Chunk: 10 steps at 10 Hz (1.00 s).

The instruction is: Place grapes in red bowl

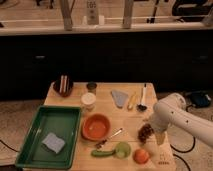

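Note:
The grapes (145, 132), a dark bumpy cluster, lie on the wooden table (107, 112) at the front right. The red bowl (96, 126) sits left of them near the table's middle, and nothing shows inside it. My white arm reaches in from the right. The gripper (156, 135) hangs open just right of and above the grapes, close to them and holding nothing.
A green tray (30, 135) with a blue sponge (53, 142) fills the left. A green apple (123, 149), an orange fruit (141, 155) and a spoon (111, 136) lie at the front. A white cup (88, 101), dark brown bowl (63, 86), grey cloth (119, 97) and ladle (143, 97) stand further back.

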Tool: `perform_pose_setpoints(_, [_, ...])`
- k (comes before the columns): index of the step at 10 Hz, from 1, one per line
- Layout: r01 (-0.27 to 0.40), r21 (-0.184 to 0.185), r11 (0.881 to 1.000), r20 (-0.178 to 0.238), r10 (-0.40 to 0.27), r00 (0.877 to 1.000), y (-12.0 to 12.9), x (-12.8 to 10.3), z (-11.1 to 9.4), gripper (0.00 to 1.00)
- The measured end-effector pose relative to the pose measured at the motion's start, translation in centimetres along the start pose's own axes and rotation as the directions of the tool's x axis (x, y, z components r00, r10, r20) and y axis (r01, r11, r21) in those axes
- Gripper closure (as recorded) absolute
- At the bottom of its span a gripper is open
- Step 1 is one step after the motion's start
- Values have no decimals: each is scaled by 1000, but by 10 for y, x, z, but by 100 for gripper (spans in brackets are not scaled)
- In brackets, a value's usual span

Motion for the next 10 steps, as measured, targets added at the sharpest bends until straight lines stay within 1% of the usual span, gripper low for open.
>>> perform_pose_setpoints(8, [-10,-2,1000,48,10,999,1,0,15,20])
perform_pose_setpoints(10, [-31,-3,1000,61,31,998,2,1,19,21])
